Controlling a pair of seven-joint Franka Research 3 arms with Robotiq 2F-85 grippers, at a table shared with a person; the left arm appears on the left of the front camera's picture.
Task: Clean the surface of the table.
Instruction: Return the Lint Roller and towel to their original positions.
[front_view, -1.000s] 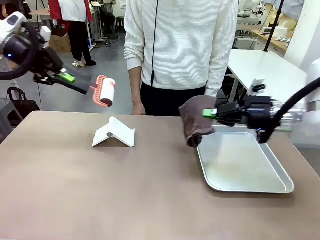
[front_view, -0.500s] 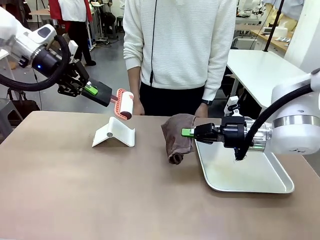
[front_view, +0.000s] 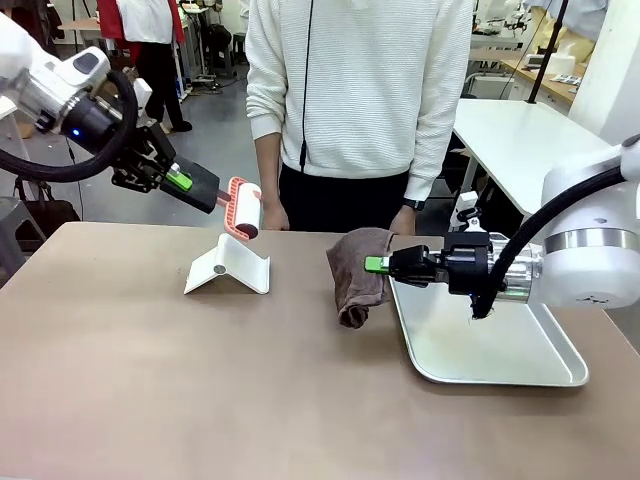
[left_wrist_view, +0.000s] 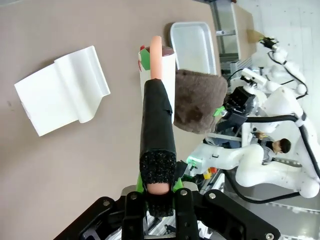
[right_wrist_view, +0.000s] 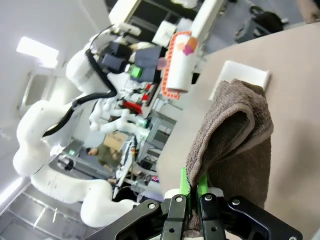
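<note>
Since a second ago both arms have swung inward: the left tool (front_view: 185, 181) clamps the pink handle of a salmon-framed white lint roller (front_view: 243, 208) at 11 o'clock, and the right tool (front_view: 376, 265), gripping a brown terry cloth (front_view: 358, 273), hangs it over the brownish-taupe worktop (front_view: 250, 380) centre. Risks: the roller clipping the white folded stand (front_view: 228, 267), or the cloth dragging against the silver metal tray (front_view: 490, 345).

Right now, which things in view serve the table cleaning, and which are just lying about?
In use:
- table
- brown cloth, held by right gripper
- lint roller, held by left gripper

Lying about:
- silver tray
- white folded stand
</note>
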